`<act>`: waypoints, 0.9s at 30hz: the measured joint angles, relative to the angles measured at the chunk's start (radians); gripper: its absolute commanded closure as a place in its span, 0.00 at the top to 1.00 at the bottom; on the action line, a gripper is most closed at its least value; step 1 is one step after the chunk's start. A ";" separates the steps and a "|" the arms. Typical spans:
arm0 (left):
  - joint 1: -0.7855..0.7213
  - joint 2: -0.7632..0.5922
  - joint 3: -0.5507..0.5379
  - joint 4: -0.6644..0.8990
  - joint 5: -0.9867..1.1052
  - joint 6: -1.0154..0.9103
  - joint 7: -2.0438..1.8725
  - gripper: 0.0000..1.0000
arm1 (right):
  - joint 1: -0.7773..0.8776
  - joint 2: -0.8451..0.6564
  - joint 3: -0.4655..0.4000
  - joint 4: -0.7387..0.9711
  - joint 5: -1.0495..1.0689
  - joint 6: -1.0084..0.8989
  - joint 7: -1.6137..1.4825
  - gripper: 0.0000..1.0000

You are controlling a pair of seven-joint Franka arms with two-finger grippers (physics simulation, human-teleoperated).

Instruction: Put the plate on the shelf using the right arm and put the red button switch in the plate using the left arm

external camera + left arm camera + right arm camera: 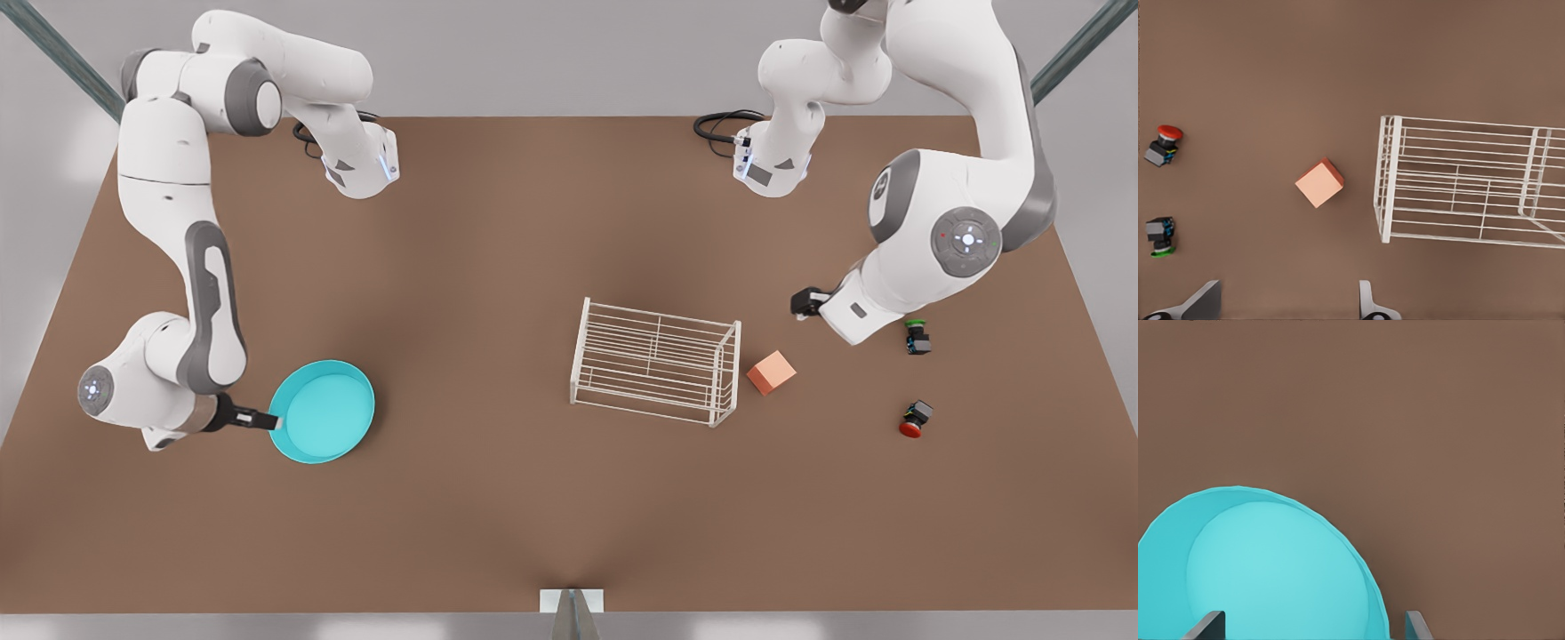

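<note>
The turquoise plate (322,411) lies flat on the brown table at the front view's left. My right gripper (271,420) is low at its rim, open; in the right wrist view the fingers (1211,625) stand wide apart around the plate (1271,567). The white wire shelf (658,356) stands mid-table. The red button switch (914,420) lies tipped over at the front view's right. My left gripper (805,304) hovers open between shelf and switches, holding nothing. The left wrist view looks down on the shelf (1389,180) and the red button switch (1163,143), with the gripper (1286,303) open.
A salmon-orange cube (771,372) sits just beside the shelf's end, also seen as the cube (1319,182) from the left wrist. A black switch with a green cap (917,338) lies under the left arm, close to the red one.
</note>
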 measured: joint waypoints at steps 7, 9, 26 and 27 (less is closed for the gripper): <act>0.012 0.001 0.009 0.000 0.010 -0.010 -0.004 1.00 | -0.041 0.041 0.017 -0.033 0.029 0.038 -0.081 1.00; 0.014 0.001 0.009 0.000 0.010 -0.012 -0.005 1.00 | -0.041 0.045 0.018 -0.048 0.034 0.035 -0.099 1.00; 0.013 0.004 0.009 0.000 0.011 -0.021 -0.011 1.00 | -0.044 0.057 0.019 -0.066 0.070 -0.009 -0.210 0.74; 0.013 0.004 0.009 0.000 0.011 -0.021 -0.011 1.00 | -0.044 0.059 0.019 -0.066 0.071 -0.002 -0.215 0.74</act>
